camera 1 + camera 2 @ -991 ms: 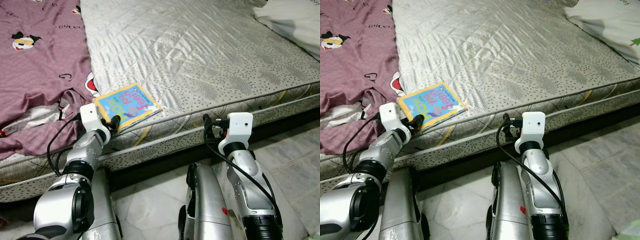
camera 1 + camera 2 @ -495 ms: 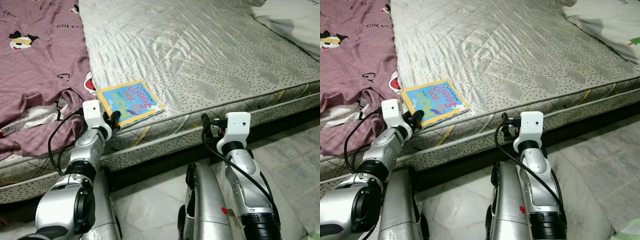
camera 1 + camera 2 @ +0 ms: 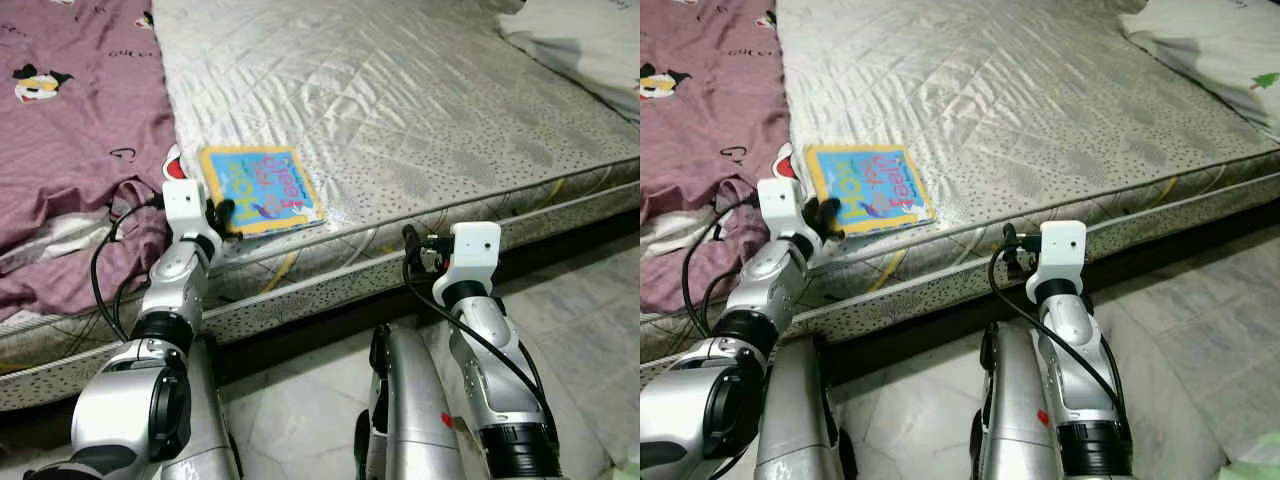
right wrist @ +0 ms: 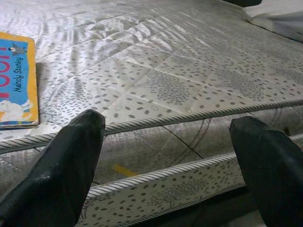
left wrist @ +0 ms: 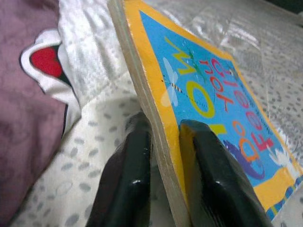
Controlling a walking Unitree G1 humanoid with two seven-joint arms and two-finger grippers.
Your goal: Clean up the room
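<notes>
A children's board book (image 3: 257, 187) with a blue cover and yellow border lies near the front edge of the grey quilted mattress (image 3: 400, 90). My left gripper (image 3: 222, 215) is shut on the book's near corner. In the left wrist view its two black fingers (image 5: 128, 175) pinch the thick book (image 5: 208, 109), one on each side of its edge. My right gripper (image 3: 412, 245) hangs open in front of the mattress side, further right. Its fingers (image 4: 66, 165) stand wide apart with nothing between them.
A mauve cartoon-print sheet (image 3: 70, 130) covers the bed's left part, right beside the book. A white pillow (image 3: 590, 40) lies at the far right corner. Pale marble floor (image 3: 590, 330) runs below the bed edge by my legs.
My left gripper has swung the book clockwise and pushed it further onto the mattress, away from the edge. The right arm has stayed where it was.
</notes>
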